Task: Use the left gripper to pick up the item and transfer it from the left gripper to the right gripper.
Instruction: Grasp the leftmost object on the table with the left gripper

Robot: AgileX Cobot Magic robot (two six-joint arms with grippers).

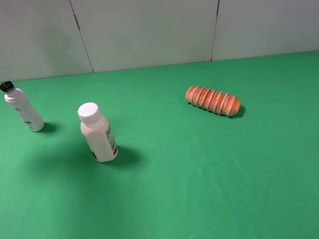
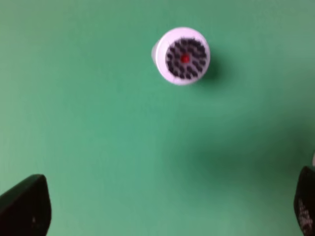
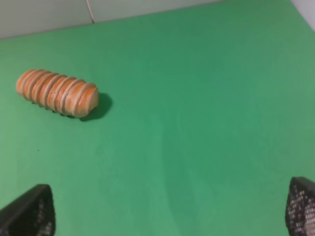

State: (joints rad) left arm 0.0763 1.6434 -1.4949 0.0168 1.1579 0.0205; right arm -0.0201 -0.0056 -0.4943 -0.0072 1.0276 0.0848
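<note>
Green tabletop (image 1: 213, 194) carries the item (image 1: 24, 110) standing upright, long axis vertical.

The slim white plastic bottle (image 1: 23, 110) has a black cap, seen from above as black dots around a red centre, and faint teal print; the stout white plastic bottle (image 1: 97, 133) is white to its wide cap, with a dark-printed label. The orange ridged bread roll (image 1: 213, 100) carries pale cream stripes, on a green table cloth (image 1: 213, 194) before pale grey wall panels (image 1: 149, 23). The left gripper (image 2: 165, 209) and right gripper (image 3: 170, 209) have black fingers (image 2: 24, 209).
</note>
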